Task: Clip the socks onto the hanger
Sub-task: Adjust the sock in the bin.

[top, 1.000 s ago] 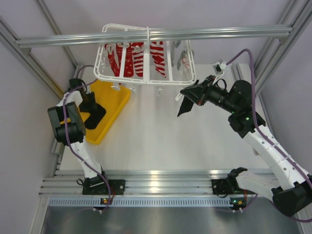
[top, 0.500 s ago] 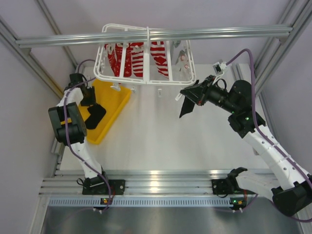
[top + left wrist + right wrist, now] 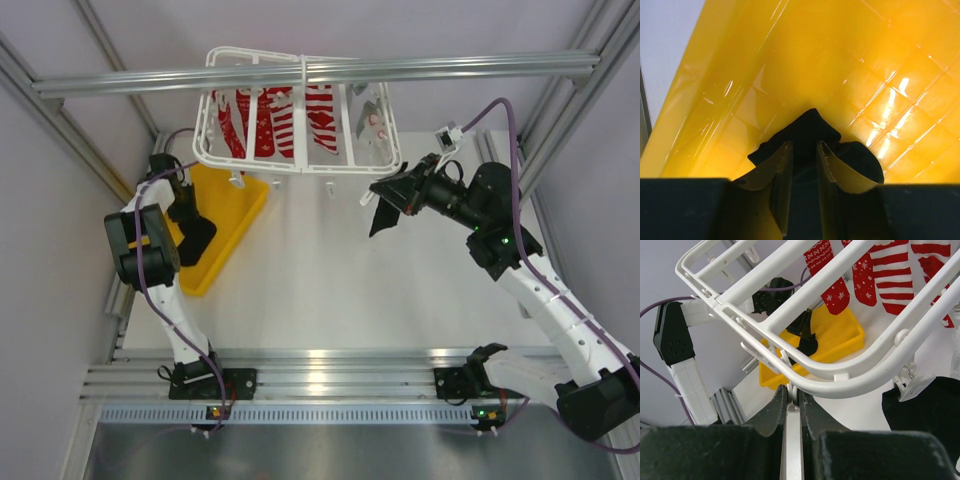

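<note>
The hanger (image 3: 302, 120) hangs above the counter's (image 3: 330, 290) far edge. Below its left corner lies the tray (image 3: 240, 200), holding a sock (image 3: 807, 130). A second sock (image 3: 925, 410) hangs under the hanger's near right corner.

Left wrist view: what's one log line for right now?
left hand | straddling black sock | in yellow tray | right hand shut | by hanger

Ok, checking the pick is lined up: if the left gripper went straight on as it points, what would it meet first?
The left gripper would first meet the limp black fabric sock bunched between its jaws; close behind, though depth is unclear, is the floor of the glossy yellow plastic tray.
</note>
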